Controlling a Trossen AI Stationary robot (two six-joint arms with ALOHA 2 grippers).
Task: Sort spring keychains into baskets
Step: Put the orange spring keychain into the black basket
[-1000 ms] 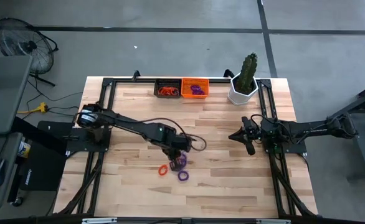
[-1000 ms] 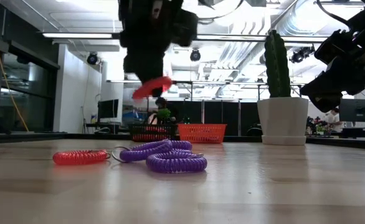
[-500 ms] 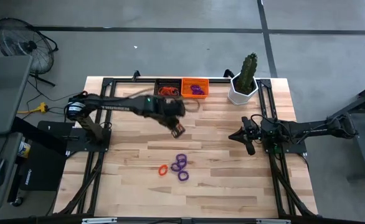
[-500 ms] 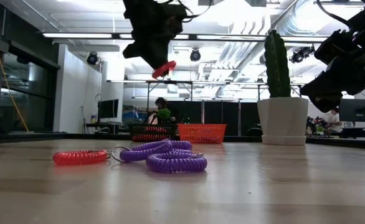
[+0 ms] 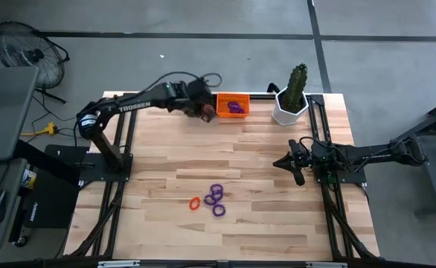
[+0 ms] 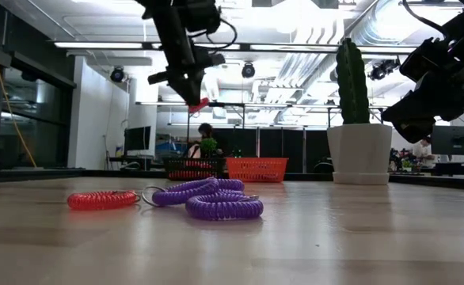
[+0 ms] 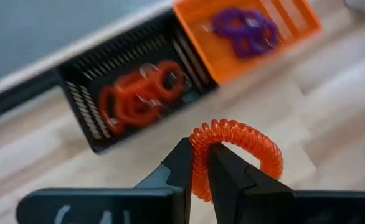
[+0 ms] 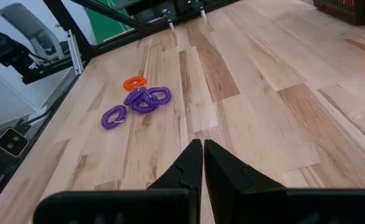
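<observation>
1. My left end effector (image 7: 199, 171) hangs above the far edge of the tabletop (image 5: 263, 156), its two dark fingers pinching an orange coiled plastic spring keychain (image 7: 232, 149); the low view shows it well above the surface.
2. Directly beyond it I see the black mesh-sided rectangular basket (image 7: 83, 99) holding several orange coils (image 7: 139, 96); touching its side is the bright orange mesh basket (image 7: 282, 25) holding purple coils (image 7: 245, 28).
3. Near the middle of the tabletop I see one loose orange coil (image 5: 194, 202) just beside a cluster of purple coiled keychains (image 5: 216, 197), some touching each other.
4. A green cactus in a white hexagonal pot (image 5: 289, 110) stands near the far right corner.
5. My right end effector (image 8: 203, 163) waits at the right side, fingers pressed together, holding nothing.
</observation>
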